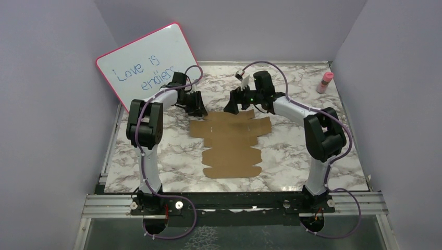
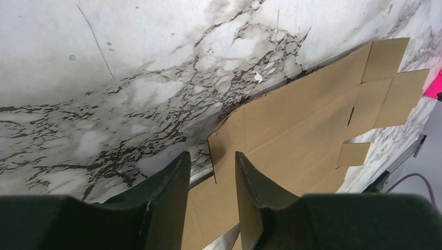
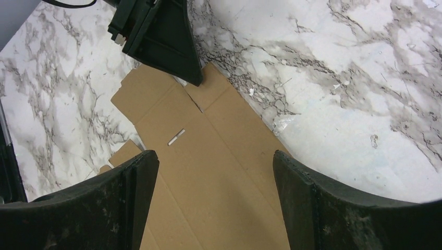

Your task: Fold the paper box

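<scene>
Brown paper box (image 1: 232, 143) lies flat, left end effector (image 2: 212, 157) straddling its corner.

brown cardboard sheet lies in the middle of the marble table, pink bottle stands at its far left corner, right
Not quite. The pink bottle stands at the far right corner of the table, not the far left, as the top external view shows. The brown cardboard sheet does lie in the middle of the marble.
</scene>
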You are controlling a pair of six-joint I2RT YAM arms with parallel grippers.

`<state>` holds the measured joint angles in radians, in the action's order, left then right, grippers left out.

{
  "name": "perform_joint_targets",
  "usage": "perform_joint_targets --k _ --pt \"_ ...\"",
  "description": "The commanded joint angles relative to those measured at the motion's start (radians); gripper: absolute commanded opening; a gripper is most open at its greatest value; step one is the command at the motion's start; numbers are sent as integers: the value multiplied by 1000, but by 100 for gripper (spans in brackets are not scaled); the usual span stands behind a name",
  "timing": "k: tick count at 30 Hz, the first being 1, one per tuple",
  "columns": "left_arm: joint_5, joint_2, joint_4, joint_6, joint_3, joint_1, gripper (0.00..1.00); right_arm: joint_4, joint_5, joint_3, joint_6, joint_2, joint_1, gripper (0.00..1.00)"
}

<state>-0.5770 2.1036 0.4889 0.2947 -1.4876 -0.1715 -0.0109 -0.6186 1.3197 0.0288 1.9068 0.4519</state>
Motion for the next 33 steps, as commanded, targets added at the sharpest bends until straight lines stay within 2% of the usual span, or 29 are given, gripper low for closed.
perform_joint_targets --k 1,11,16,23,29,33 --pt "-57 21 -8 -6 -16 1 35 -25 -50 40 -52 34 4 85" --pt "-93 3 -62 7 8 -2 19 39 -51 76 -169 44 0 85" --pt "-96 -1 -86 15 19 -6 14 90 -65 112 -212 65 -8 84" --pt "-106 12 -146 55 44 -14 14 150 -119 136 -282 81 -26 83" --pt "-130 39 -183 81 53 -14 20 169 -152 137 -306 88 -33 83" --pt "-153 60 -201 93 53 -14 21 176 -158 139 -315 96 -35 83"
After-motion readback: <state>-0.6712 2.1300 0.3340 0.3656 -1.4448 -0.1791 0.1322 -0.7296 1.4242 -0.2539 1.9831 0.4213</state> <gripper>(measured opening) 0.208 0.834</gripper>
